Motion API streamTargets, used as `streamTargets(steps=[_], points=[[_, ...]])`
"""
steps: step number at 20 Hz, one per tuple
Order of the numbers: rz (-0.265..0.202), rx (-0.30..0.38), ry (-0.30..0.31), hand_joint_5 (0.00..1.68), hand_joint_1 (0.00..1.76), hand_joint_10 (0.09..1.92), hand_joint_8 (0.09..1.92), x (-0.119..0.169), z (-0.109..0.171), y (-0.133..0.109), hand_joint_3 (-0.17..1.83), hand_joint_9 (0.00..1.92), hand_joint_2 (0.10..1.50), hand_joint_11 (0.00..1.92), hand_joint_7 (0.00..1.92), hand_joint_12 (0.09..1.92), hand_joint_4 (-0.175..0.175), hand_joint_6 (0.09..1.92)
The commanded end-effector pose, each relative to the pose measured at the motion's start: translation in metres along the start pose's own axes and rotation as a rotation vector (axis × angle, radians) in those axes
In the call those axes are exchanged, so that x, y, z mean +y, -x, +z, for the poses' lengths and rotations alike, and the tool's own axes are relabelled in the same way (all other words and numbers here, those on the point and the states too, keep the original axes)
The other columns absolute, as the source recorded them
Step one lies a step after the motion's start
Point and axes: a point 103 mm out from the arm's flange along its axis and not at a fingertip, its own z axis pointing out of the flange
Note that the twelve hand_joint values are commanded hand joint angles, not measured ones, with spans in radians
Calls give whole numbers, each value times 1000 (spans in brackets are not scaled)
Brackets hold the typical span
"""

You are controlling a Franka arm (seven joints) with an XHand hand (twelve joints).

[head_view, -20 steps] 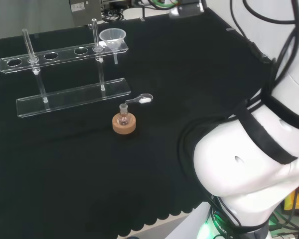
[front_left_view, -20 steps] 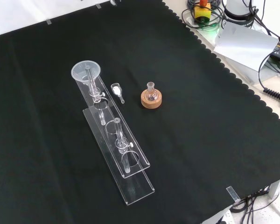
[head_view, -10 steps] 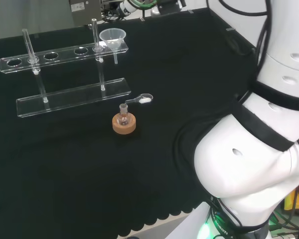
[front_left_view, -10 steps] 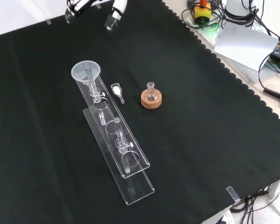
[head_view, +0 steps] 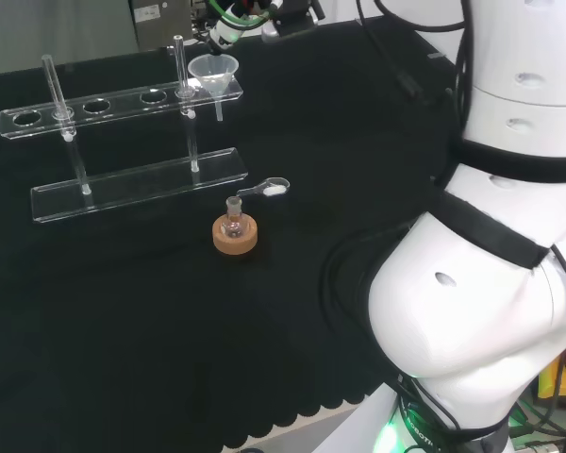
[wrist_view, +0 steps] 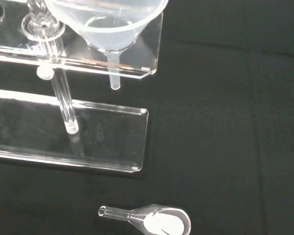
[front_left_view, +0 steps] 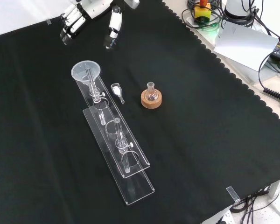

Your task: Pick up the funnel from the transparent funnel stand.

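Funnel (front_left_view: pixel 86 71) sits in its stand (front_left_view: pixel 116 135), scoop (front_left_view: pixel 116 90) and flask (front_left_view: pixel 151 93) nearby.

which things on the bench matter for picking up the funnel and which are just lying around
Belong to the job:
funnel
transparent funnel stand
hand, open, short of the funnel

Just lying about:
small flask on its cork ring
glass scoop with white powder

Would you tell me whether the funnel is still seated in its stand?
Yes: the funnel sits upright in the stand, its stem poking through below.
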Motion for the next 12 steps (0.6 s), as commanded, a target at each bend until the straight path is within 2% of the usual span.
streamTargets(steps=[1,7,12], points=[[-27,-30,-72,127,495,824,503,18,9,-15,221,125,854,152,0,1563,-2,87],[-56,-40,-111,103,514,850,453,31,13,-21,221,111,816,213,0,1565,3,87],[-63,-71,-134,71,544,870,406,37,16,-29,223,105,784,276,0,1557,8,87]])
